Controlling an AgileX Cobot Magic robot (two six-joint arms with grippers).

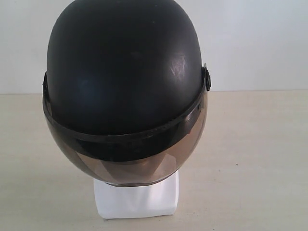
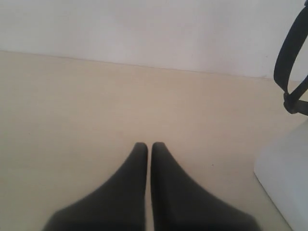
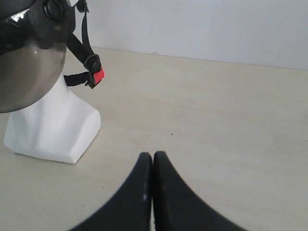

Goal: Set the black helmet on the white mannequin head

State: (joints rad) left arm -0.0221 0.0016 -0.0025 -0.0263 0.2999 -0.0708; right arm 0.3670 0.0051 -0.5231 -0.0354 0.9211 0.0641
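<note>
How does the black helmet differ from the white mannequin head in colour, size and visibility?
The black helmet is dark and matte; the white mannequin head is bright white. The helmet is wider than the head's neck and base. The helmet is in plain view; of the head, only the neck and base show. Both stand together, the helmet on the head.

Matte black helmet (image 1: 125, 72) sits over the white mannequin head (image 1: 137, 199), tinted visor (image 1: 130, 163) facing near. Only the head's base shows, standing on the beige table (image 1: 260, 159). Looks fully seated, probably.
</note>
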